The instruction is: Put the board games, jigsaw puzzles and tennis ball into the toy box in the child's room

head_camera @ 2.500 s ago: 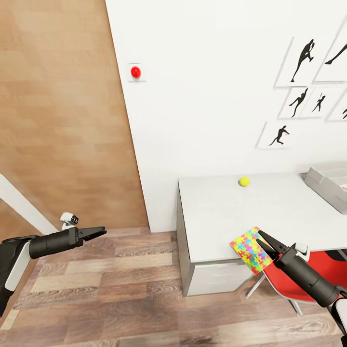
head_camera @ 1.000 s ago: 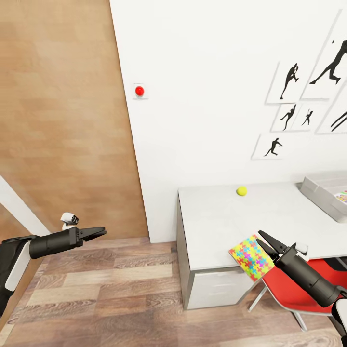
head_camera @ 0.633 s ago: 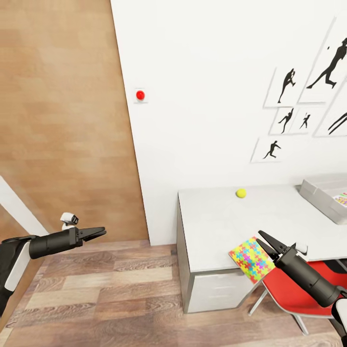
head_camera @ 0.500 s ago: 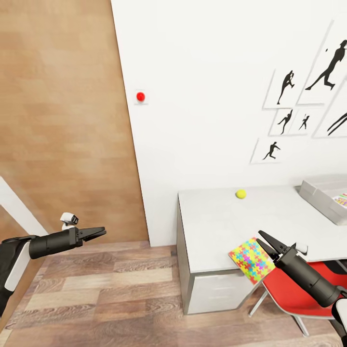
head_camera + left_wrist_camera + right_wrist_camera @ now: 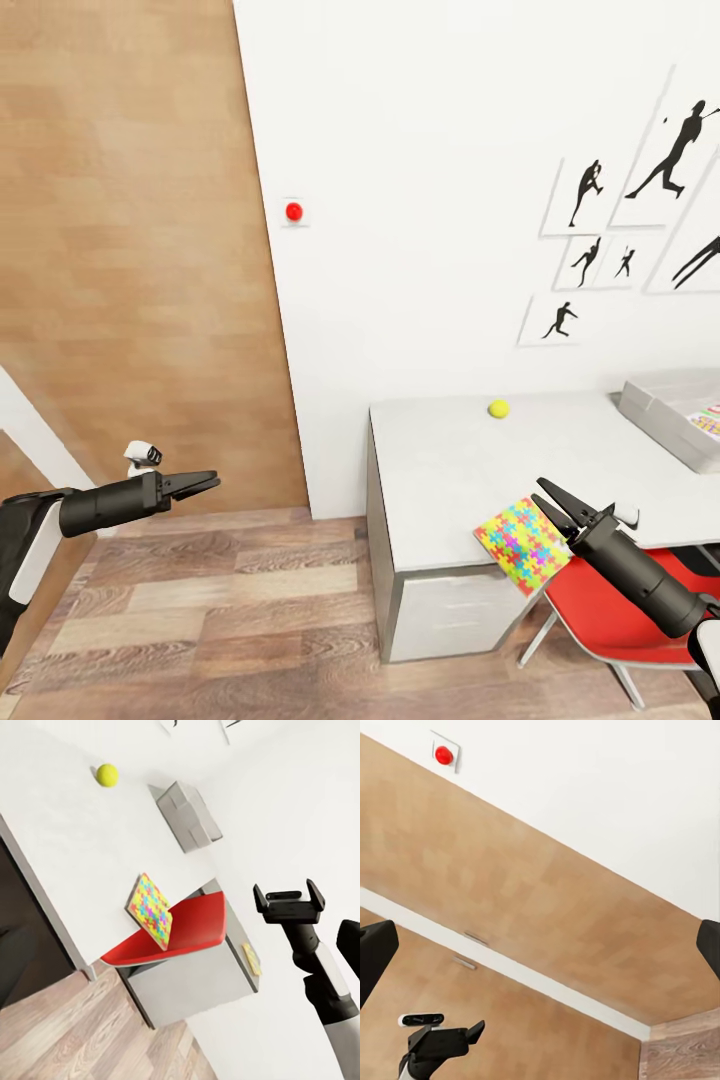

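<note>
White-walled room, wood floor. Right claw (image 5: 553,503) spread apart, empty, well short of jigsaw puzzle (image 5: 521,544) overhanging the worktop (image 5: 450,470) edge. Tennis ball (image 5: 499,408) farther beyond it; toy box (image 5: 668,409) off to its right, something printed inside. Left claw (image 5: 208,479) apart, idle over floor. Judged: puzzle and ball left.

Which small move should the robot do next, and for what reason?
Probably keep the arms still while the body goes on moving. The right gripper hovers open well away from the puzzle, which overhangs the table edge, while the toy box waits at the table's far right.
</note>
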{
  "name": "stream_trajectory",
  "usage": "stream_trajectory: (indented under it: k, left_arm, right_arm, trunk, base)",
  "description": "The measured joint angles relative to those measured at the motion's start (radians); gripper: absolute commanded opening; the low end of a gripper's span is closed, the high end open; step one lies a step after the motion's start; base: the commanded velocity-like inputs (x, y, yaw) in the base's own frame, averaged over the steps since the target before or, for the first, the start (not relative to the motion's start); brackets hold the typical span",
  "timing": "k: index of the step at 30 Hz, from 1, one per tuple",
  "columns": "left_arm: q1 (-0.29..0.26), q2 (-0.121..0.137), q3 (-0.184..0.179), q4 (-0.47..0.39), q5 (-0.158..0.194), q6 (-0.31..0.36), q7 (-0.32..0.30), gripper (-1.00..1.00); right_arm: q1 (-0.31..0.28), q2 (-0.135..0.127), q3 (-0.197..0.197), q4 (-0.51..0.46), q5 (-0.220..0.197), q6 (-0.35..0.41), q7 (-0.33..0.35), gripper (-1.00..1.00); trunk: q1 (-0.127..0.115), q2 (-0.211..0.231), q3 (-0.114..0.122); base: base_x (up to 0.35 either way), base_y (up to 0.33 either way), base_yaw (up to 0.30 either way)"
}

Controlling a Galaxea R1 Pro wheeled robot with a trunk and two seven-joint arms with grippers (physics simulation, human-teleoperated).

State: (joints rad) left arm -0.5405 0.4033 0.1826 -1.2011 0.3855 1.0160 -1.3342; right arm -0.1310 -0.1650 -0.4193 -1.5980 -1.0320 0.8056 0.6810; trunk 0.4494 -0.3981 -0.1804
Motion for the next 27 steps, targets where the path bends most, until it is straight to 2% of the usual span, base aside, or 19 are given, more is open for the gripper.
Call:
stream_trajectory:
  k: [27]
  left_arm:
    - [0.0, 0.0, -0.001, 0.0, 0.001, 0.0, 0.0, 1.0]
  right_arm:
    - [0.0, 0.001, 0.002, 0.001, 0.001, -0.001, -0.001, 1.0]
  trunk:
    - [0.0, 0.0, 0.045]
  base:
    - [0.0, 0.0, 0.0]
